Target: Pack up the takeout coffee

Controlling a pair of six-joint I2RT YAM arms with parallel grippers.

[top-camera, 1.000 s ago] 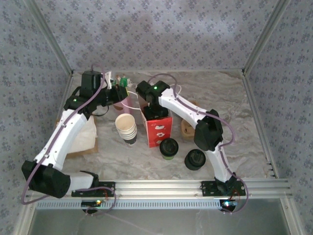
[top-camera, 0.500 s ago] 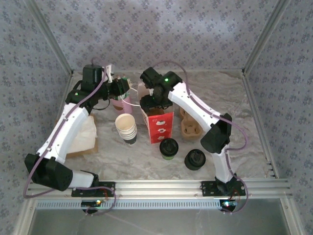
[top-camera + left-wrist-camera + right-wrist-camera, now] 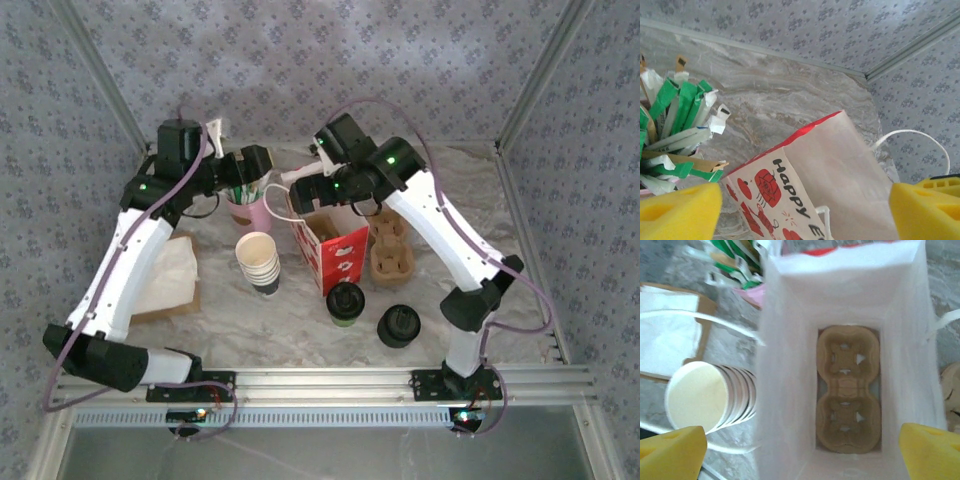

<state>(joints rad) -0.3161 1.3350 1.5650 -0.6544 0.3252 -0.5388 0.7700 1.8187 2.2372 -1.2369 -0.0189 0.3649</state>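
The takeout coffee (image 3: 346,303), a small cup with a black lid and dark greenish sides, stands on the table in front of the red and white paper bag (image 3: 330,250). The bag stands upright with its mouth open, and a brown cup carrier (image 3: 848,390) lies flat on its bottom. My right gripper (image 3: 306,190) hovers above the bag's mouth (image 3: 840,270), open and empty, with its yellow fingertips (image 3: 670,455) wide apart. My left gripper (image 3: 260,168) is open and empty to the left of the bag (image 3: 840,175), clear of the bag's white handle (image 3: 910,137).
A stack of lidless white cups (image 3: 259,262) lies left of the bag, and a pile of black lids (image 3: 398,325) sits right of the coffee. More brown carriers (image 3: 390,250) lie right of the bag. A pink cup of green packets (image 3: 245,205) and a pile of napkins (image 3: 170,275) are on the left.
Both grippers have opened and let go, the left of the bag, the right of the cup carrier inside it. The right arm rose and drew back above the bag, the left rose a little. The bag now stands on its own.
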